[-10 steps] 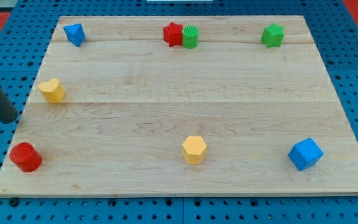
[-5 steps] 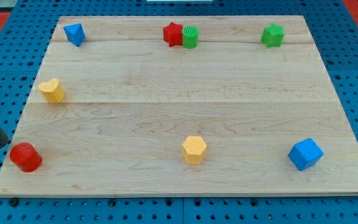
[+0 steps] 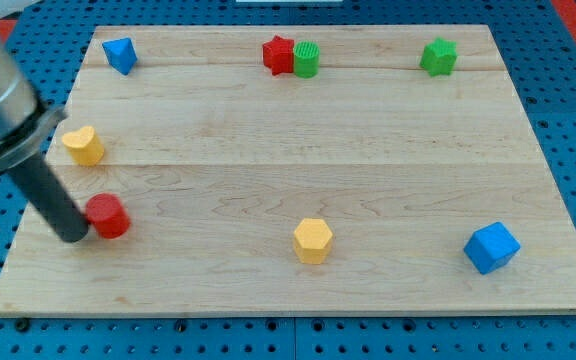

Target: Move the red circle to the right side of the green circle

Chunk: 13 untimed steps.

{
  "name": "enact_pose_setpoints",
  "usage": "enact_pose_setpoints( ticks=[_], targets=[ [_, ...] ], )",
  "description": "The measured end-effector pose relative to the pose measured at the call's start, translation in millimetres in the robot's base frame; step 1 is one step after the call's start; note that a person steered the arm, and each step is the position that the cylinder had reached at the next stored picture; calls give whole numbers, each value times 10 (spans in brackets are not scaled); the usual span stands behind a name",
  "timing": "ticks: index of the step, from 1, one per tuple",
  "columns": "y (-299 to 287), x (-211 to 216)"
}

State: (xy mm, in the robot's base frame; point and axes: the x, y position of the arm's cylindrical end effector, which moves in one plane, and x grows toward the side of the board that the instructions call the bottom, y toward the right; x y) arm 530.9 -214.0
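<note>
The red circle (image 3: 108, 216) lies on the wooden board (image 3: 298, 170) near the view's left edge, below the yellow heart. The green circle (image 3: 307, 60) stands at the view's top centre, touching a red star (image 3: 279, 54) on its left. My tip (image 3: 72, 233) rests against the red circle's left side, the dark rod slanting up to the view's top left.
A yellow heart (image 3: 84, 146) is just above the red circle. A blue triangle-like block (image 3: 120, 54) is at top left, a green star (image 3: 439, 57) at top right, a yellow hexagon (image 3: 312, 240) at bottom centre, a blue cube (image 3: 492, 248) at bottom right.
The red circle has slid right and upward from the board's bottom left corner. My tip swung in from the left edge and now touches its left side.
</note>
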Motion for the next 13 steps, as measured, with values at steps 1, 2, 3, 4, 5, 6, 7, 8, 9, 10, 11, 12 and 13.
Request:
enact_pose_setpoints(
  ticks=[1,2,3,4,5,6,7,8,9,10,11,12,13],
  targets=[
    [-114,10],
    [-139,-71],
    [613,-306],
    [1381,-399],
    [1567,-433],
    [1409,-255],
    [1753,-232],
    [2487,-549],
    [3149,-1027],
    [3334,-1171],
    [3280,-1161],
    [2945,-984],
    [2501,-831]
  ],
)
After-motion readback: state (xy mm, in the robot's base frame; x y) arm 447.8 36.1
